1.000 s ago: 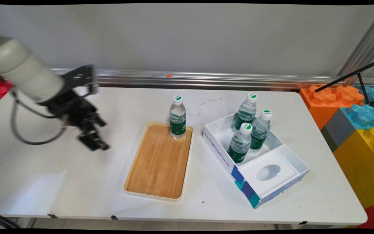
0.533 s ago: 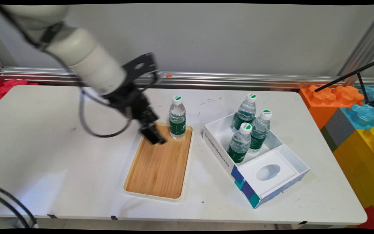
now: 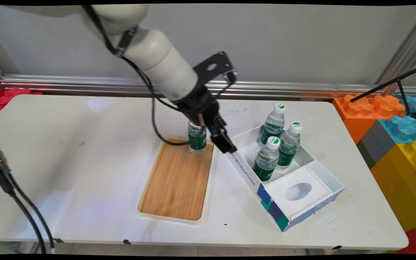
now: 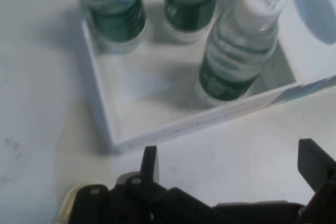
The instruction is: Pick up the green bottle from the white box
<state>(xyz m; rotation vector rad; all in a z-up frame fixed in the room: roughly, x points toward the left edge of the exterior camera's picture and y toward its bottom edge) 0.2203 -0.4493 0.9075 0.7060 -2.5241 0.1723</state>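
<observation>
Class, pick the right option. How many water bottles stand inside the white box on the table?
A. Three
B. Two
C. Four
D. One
A. Three capped bottles stand together in the far part of the white box: one at the back, one to its right, one nearest; the fourth bottle stands on the wooden tray.

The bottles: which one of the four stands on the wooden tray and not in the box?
The bottle partly hidden behind the arm stands alone at the far end of the wooden tray. The other three stand together inside the white box, to its right.
</observation>
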